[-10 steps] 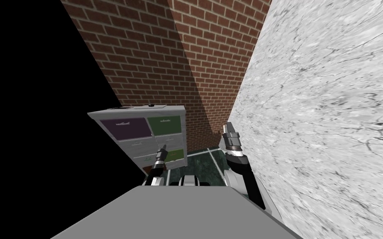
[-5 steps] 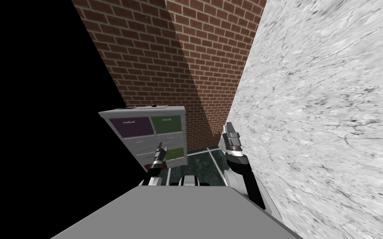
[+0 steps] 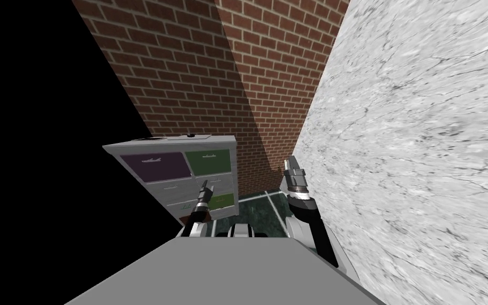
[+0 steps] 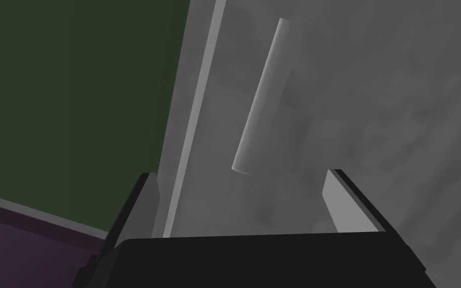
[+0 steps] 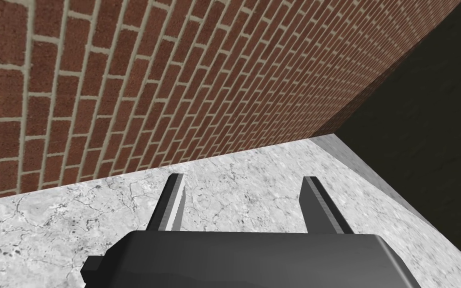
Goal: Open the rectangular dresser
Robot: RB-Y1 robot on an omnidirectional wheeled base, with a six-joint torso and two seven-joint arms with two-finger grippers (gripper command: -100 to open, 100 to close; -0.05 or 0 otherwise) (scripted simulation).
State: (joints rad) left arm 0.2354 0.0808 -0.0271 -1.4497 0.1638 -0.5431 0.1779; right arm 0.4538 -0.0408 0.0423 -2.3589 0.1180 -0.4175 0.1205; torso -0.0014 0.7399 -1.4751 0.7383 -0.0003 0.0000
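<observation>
Since half a second ago I have moved a bit closer, so the dresser [image 3: 170, 186] spreads further left in the head view; the left gripper [image 3: 204, 183] is about where it was against the drawer fronts. Dresser stands front-left of me on the dark green floor [image 3: 259, 204], back to the brick wall [image 3: 200, 79], with a black area [image 3: 42, 159] on its left. Left gripper [image 4: 239, 174] jaws are wide, about a third of the wrist view apart, and hold nothing. They point at a grey drawer front [image 4: 374, 100] in the middle row. A light grey bar handle [image 4: 262, 95] runs away from the fingers, its near end just past the tips, roughly midway between them; contact cannot be told, it looks apart. One finger [image 4: 147, 200] overlaps the seam beside a green drawer front [image 4: 74, 90]; a purple drawer front [image 4: 19, 250] shows at the corner, cut off. Handle mounts cannot be made out. Dresser's bottom row is partly hidden behind the left arm. A small dark item [image 3: 190, 135] on the top is too small to identify. All fronts look flush. Right gripper [image 3: 290, 161] is raised on my right, close to the white veined wall [image 3: 407, 159]; its jaws [image 5: 242, 176] are also wide and hold nothing.
</observation>
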